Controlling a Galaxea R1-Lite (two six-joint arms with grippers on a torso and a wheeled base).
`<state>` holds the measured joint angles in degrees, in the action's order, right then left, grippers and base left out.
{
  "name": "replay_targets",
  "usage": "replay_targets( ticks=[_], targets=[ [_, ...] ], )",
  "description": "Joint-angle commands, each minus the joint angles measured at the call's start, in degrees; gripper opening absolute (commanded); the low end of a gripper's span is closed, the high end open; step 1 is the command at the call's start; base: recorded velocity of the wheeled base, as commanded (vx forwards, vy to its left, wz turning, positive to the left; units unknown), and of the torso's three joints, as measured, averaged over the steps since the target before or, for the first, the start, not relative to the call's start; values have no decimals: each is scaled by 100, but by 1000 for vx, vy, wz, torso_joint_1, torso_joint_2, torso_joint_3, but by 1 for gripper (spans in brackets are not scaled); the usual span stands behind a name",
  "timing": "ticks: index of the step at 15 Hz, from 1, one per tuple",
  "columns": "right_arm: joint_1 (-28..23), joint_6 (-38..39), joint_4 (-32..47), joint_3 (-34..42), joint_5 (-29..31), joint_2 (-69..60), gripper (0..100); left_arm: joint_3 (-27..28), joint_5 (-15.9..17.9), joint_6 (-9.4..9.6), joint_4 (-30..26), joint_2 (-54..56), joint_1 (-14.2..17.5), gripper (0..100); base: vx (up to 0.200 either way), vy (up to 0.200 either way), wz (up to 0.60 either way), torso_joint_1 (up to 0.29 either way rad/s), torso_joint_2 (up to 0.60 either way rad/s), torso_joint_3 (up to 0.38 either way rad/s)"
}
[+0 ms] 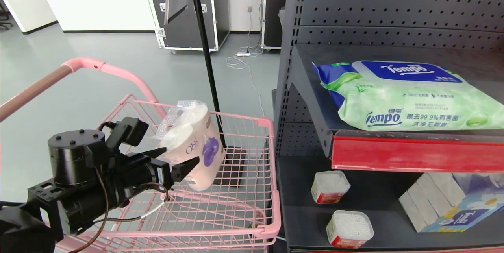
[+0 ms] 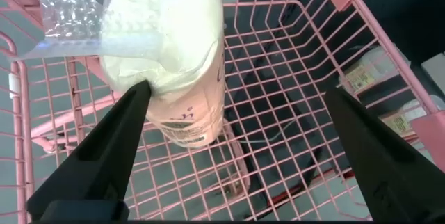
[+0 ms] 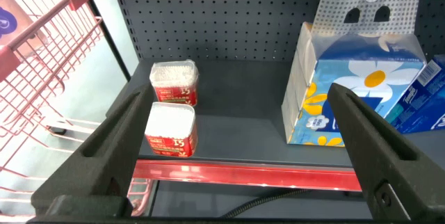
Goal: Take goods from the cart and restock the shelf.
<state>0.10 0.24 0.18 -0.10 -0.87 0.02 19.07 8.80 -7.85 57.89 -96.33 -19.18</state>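
Observation:
A pack of toilet rolls in pink and purple wrap stands tilted in the pink wire cart. My left gripper hovers inside the cart, open. In the left wrist view one finger rests against the side of the pack, and the gap of the left gripper is otherwise empty. My right gripper is open in front of the lower shelf, holding nothing.
The upper shelf holds a green pack of wet wipes. On the lower shelf stand two small swab boxes and a tissue pack. A black stand pole rises behind the cart.

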Motion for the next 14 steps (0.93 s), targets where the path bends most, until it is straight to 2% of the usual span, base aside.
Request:
replay_targets(
  ticks=[1,5,9,14],
  targets=[
    [-1,2,-1,1,-1,-2,100,-17,-10,3,20,246,28,100,0,0,0,0,0,0],
    [8,2,-1,1,-1,-2,100,-43,-63,12,3,484,37,100,0,0,0,0,0,0],
    [8,2,-1,1,-1,-2,100,-70,-72,29,3,457,256,100,0,0,0,0,0,0],
    [-1,2,-1,1,-1,-2,100,18,-72,56,47,0,283,100,0,0,0,0,0,0]
  ],
)
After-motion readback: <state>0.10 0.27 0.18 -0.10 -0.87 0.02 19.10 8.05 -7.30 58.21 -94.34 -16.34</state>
